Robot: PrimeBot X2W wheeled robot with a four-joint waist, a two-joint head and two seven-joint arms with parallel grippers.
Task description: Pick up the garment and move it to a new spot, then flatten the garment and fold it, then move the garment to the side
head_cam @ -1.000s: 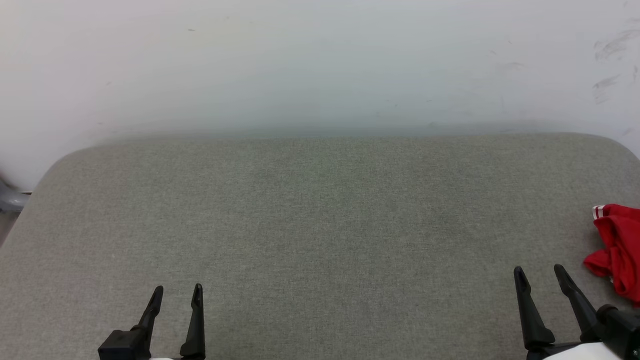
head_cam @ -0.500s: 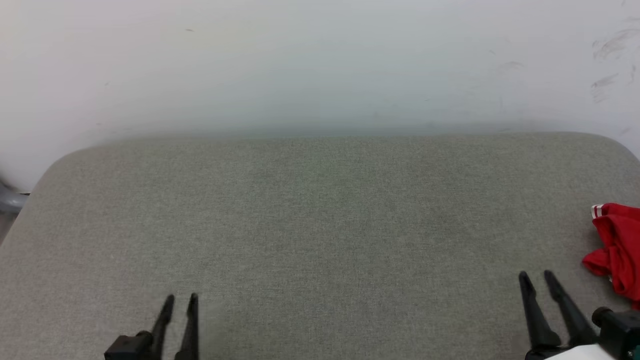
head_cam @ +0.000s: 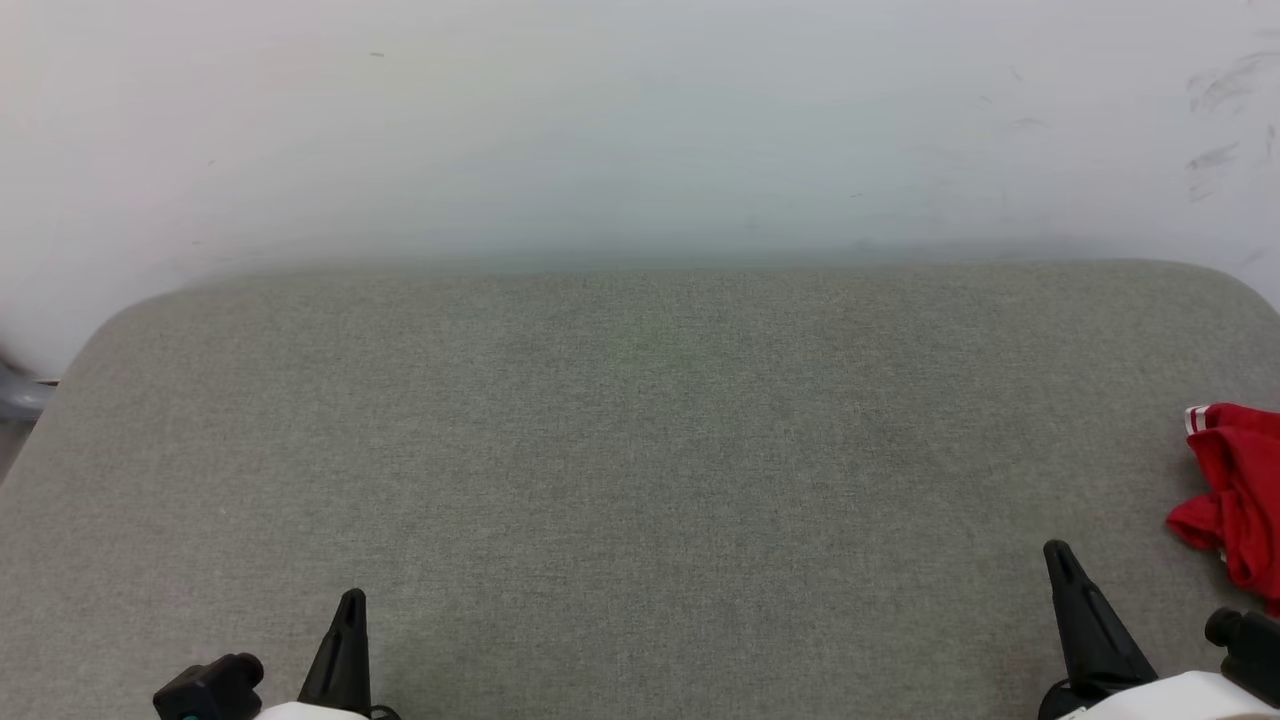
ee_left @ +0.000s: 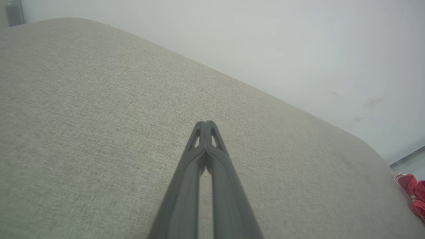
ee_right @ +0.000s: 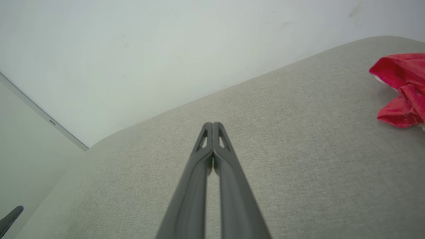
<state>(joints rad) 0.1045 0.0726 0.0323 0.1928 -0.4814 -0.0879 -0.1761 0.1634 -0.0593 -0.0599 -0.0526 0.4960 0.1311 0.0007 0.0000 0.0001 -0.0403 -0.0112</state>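
Presently: garment (head_cam: 1235, 490), red, bunched at the cushion's (head_cam: 640, 420) far right edge, partly cut off. Left gripper (head_cam: 352, 602) and right gripper (head_cam: 1057, 556): both clenched, empty, apart from it. Fits awaiting pickup or already set aside; any grasp needs parted jaws.

Bare room: padded table (head_cam: 640, 450), white wall (head_cam: 640, 120)

Open grey padded surface (head_cam: 640, 450) stretched across the middle and lower frame, free for passing. A crumpled red garment (head_cam: 1235, 495) blocked the right edge; the white wall (head_cam: 640, 130) closed the top.
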